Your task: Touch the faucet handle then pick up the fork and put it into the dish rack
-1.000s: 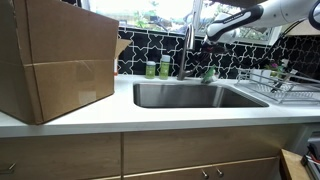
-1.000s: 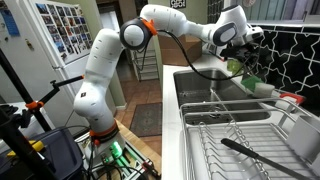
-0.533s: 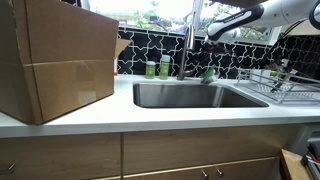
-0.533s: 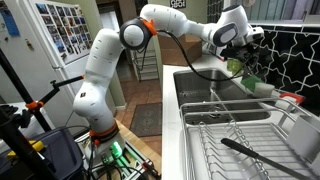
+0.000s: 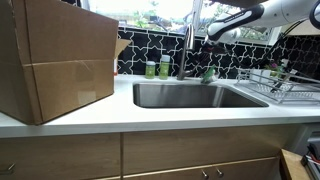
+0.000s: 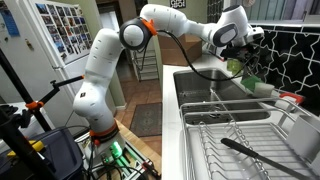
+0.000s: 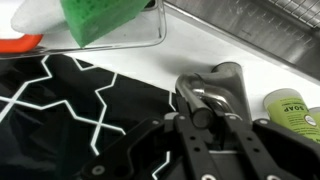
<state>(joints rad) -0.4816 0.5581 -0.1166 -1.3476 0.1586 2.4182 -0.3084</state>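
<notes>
The tall chrome faucet [image 5: 187,50] stands behind the sink in an exterior view. In the wrist view its silvery faucet handle [image 7: 215,85] lies between my two black fingers. My gripper [image 7: 205,118] is closed closely on the handle's end; it also shows up at the faucet in both exterior views [image 5: 210,37] [image 6: 248,42]. The wire dish rack [image 5: 280,85] [image 6: 235,135] sits on the counter beside the sink. A dark long utensil [image 6: 255,150] lies in it. I cannot make out the fork in any view.
The steel sink basin [image 5: 195,96] [image 6: 197,85] lies below the gripper. Two green bottles [image 5: 158,68] stand by the faucet; one shows in the wrist view [image 7: 295,108]. A green sponge [image 7: 95,20] sits in a clear plastic caddy. A large cardboard box [image 5: 55,60] fills one end of the counter.
</notes>
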